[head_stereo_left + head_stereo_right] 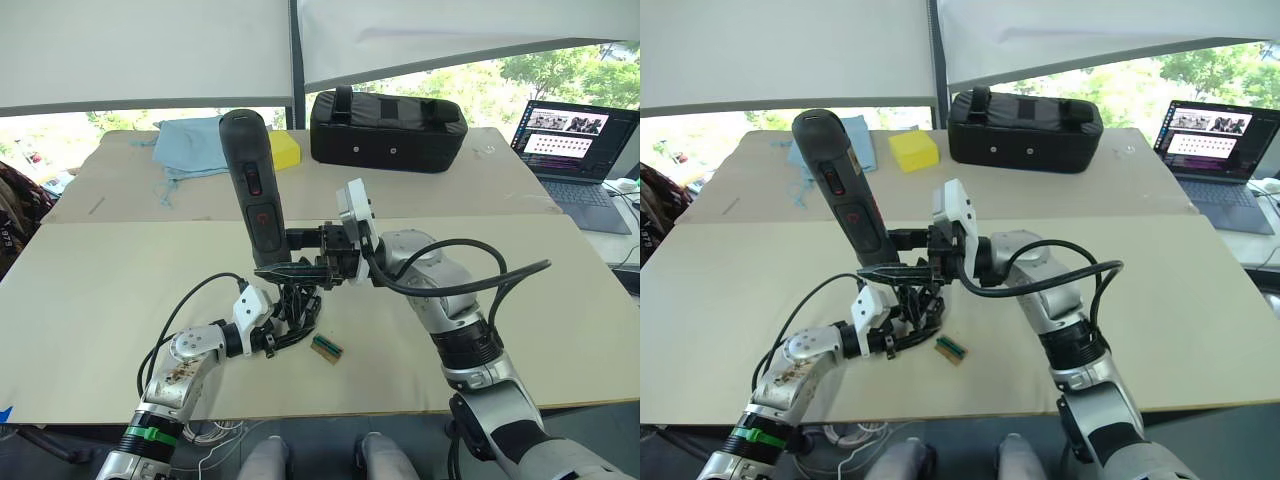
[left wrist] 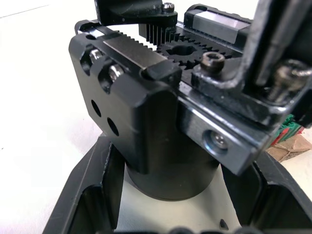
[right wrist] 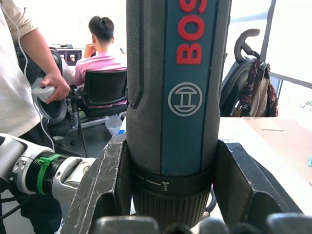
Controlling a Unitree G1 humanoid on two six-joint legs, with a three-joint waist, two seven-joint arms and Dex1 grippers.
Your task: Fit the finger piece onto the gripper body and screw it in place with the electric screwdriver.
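Right claw (image 1: 300, 250) clamped on one electric screwdriver (image 1: 253, 180)
Left claw (image 1: 290, 315) grips one gripper body (image 2: 161, 122); one green-brown block (image 1: 326, 347) beside

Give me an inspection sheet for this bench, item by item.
Surface: beige table, two boards butted together.
Job's things: gripper body held near the front edge; electric screwdriver upright above it; finger piece not made out.
Clutter: small green-and-brown block, black zipped bag, yellow block, blue cloth, laptop.
Grippers: left gripper shut on gripper body; right gripper shut on electric screwdriver.
Cables: black cables along both arms.
Surroundings: people at desks; windows, trees.
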